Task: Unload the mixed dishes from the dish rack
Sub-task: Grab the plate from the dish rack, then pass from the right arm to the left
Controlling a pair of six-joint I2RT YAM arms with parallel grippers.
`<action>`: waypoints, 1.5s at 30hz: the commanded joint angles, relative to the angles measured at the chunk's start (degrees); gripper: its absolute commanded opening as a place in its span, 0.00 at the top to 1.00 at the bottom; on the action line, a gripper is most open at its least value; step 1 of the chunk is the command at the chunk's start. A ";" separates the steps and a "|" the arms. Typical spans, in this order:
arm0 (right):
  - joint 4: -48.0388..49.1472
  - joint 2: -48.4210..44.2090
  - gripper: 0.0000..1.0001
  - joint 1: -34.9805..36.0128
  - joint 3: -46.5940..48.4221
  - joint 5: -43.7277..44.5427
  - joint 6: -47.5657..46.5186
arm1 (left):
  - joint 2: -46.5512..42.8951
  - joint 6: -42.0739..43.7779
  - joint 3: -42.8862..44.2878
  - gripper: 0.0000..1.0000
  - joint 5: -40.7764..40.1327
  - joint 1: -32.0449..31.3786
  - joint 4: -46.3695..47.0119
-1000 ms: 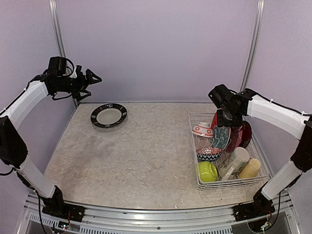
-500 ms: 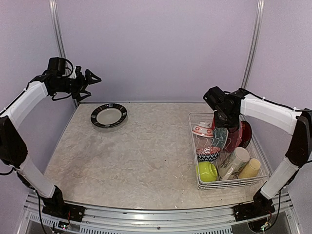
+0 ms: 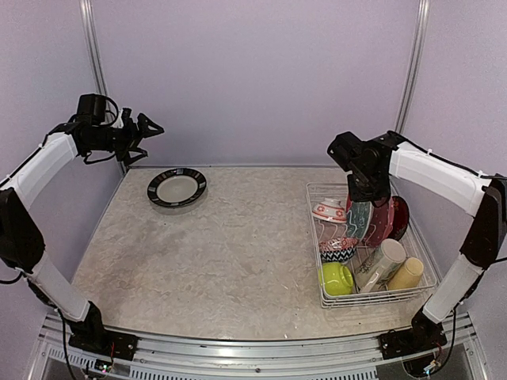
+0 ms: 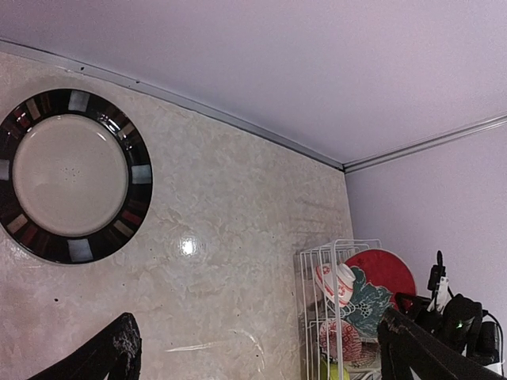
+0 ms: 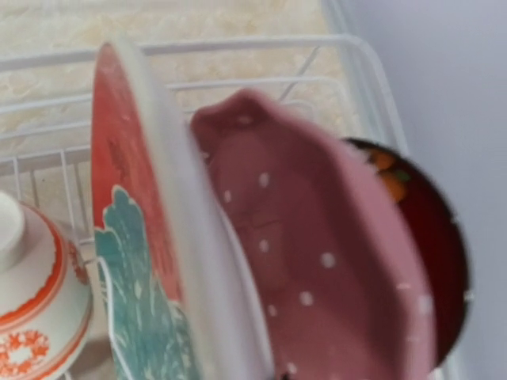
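Observation:
The white wire dish rack [image 3: 372,299] stands at the right. It holds an upright red plate with a teal pattern [image 3: 359,222], a dark red plate [image 3: 398,215], a red-patterned bowl [image 3: 327,210], a blue-chevron bowl [image 3: 339,252], a lime-green bowl [image 3: 337,279], a cream mug [image 3: 383,263] and a yellow mug [image 3: 406,274]. My right gripper [image 3: 360,192] is down at the top of the upright plates; its fingers are hidden. The right wrist view shows the red plate's white rim [image 5: 170,214] and a pink dotted plate [image 5: 317,261] close up. My left gripper [image 3: 147,127] is open, high at the far left.
A black-rimmed cream plate [image 3: 177,188] lies flat on the table at the back left, also in the left wrist view [image 4: 71,174]. The back wall and metal posts close in the far side. The rack's wire rim [image 5: 238,43] runs just behind the plates.
My right gripper has closed further over the rack, still at the upright plates. The left arm has not moved.

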 commanded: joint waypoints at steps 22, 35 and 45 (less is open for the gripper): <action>0.32 -11.75 1.00 3.20 8.68 7.78 -8.38 | 2.80 1.06 -0.33 0.01 -0.68 -3.53 0.08; 29.83 -26.24 1.00 -0.65 -3.42 -20.86 -7.91 | 5.99 -7.45 -4.37 0.05 20.31 -7.22 13.60; 54.01 -22.01 1.00 -2.05 -12.43 -47.50 2.08 | 10.65 -18.76 -9.48 0.02 32.67 -18.30 32.23</action>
